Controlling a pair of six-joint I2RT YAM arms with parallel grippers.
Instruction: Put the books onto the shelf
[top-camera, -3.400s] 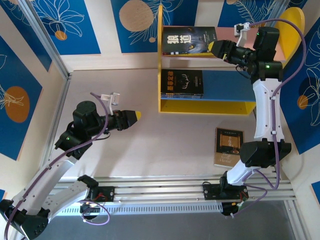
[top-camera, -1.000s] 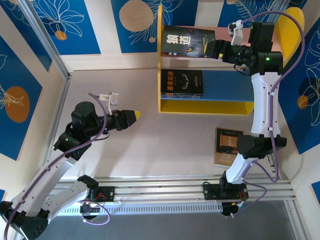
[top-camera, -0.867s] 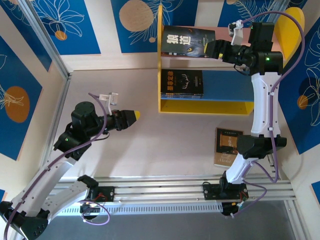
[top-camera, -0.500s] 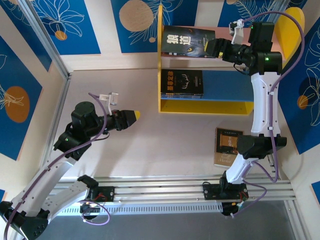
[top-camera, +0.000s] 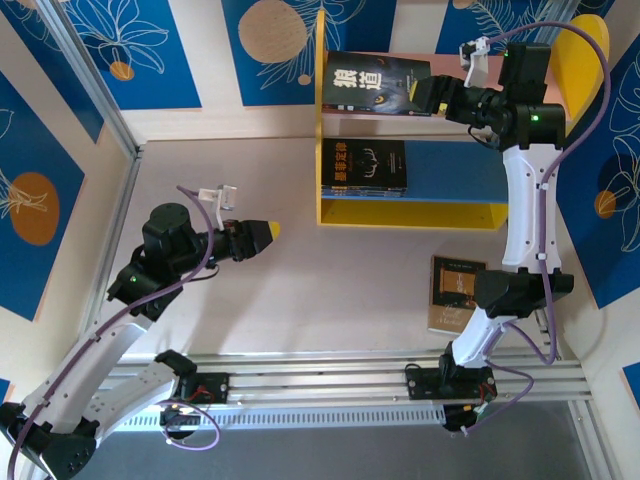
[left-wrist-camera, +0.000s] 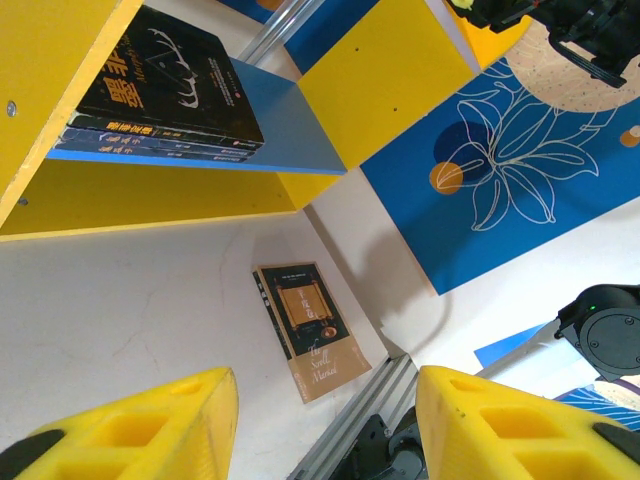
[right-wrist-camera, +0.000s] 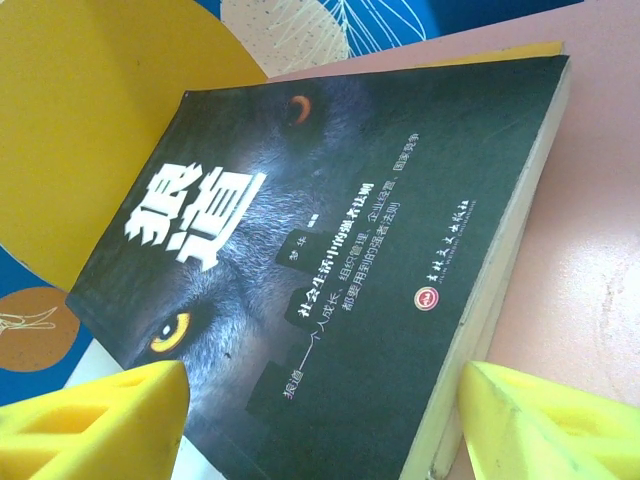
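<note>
Shelf: yellow sides, pink upper board, blue lower board. Wolf-cover book flat on the pink board; stack of dark books at the blue board's left end. Brown book flat on the table.

Lab rig: aluminium rail, printed backdrop panels

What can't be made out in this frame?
- Brown book: right edge partly hidden behind right arm, top view.
- Dark book stack: count unclear; top cover hides lower books in top view, spines too thin in left wrist view.
- Wolf-cover book: near corner cut off by frame edge, right wrist view.
</note>
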